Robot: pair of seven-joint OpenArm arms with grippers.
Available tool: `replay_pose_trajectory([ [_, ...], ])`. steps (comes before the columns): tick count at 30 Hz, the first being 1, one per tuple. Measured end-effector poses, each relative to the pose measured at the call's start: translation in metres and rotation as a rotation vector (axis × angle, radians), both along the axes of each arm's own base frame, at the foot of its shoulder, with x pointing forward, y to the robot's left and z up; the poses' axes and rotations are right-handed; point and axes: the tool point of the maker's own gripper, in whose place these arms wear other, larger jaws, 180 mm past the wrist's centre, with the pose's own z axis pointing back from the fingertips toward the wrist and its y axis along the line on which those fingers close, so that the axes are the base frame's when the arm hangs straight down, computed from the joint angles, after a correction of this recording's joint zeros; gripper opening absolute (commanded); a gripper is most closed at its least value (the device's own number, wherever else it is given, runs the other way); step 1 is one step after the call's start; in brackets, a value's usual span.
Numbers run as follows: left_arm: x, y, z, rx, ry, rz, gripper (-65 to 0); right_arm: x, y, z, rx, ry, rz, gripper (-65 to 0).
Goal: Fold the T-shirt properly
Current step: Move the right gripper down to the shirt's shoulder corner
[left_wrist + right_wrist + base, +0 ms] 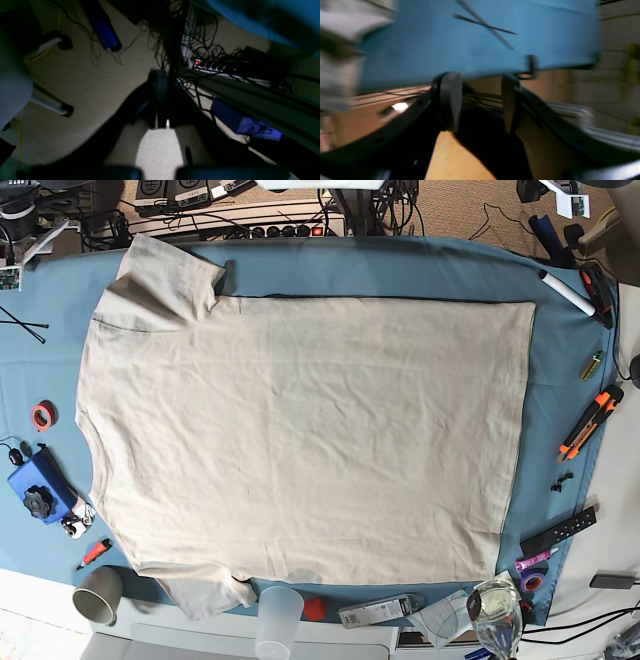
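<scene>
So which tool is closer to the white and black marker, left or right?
Left. The left tool is just beyond the marker; the right tool is across at the opposite side, past the shirt.

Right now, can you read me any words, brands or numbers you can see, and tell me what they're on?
None can be read for certain.
White-and-grey packet: marks too small to read.
Purple tube: too small.
T-shirt: no lettering visible.

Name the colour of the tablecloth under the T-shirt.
Blue; it shows best in the base view, around the edges of the tablecloth.
</scene>
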Motion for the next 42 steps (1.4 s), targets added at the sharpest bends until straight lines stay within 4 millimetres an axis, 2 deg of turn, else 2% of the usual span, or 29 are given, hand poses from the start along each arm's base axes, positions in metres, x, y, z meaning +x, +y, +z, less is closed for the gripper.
replay_pose_trajectory([
  [5, 0.0, 0.0, 0.0, 0.001, 0.0, -0.003, -65.0, 0.022, 0.031, -0.019, 0.194, -0.025, 0.134, -38.6],
  [9, 0.0, 0.0, 0.0, 0.001, -0.001, -0.002, -65.0, 0.013, 0.036, -0.05, 0.373, 0.001, 0.116, -38.6],
  [12, 0.0, 0.0, 0.0, 0.001, 0.0, -0.002, -65.0, 0.007, 0.047, -0.072, 0.548, 0.004, 0.132, -38.6],
  [19, 0.001, 0.001, 0.001, 0.003, -0.007, -0.002, -65.0, 0.004, 0.054, -0.114, 0.855, -0.018, 0.026, -38.6],
  [23, 0.001, 0.001, 0.001, 0.002, -0.007, -0.001, -65.0, 0.01, 0.061, -0.115, 0.938, -0.047, 0.012, -38.6],
  [37, 0.008, 0.001, 0.002, 0.003, -0.029, 0.0, -65.0, 0.015, 0.062, -0.113, 0.942, -0.059, 0.019, -38.7],
  [42, 0.011, -0.011, 0.004, -0.031, -0.05, -0.072, -65.0, 0.013, 0.067, -0.113, 0.975, -0.053, 0.02, -38.7],
])
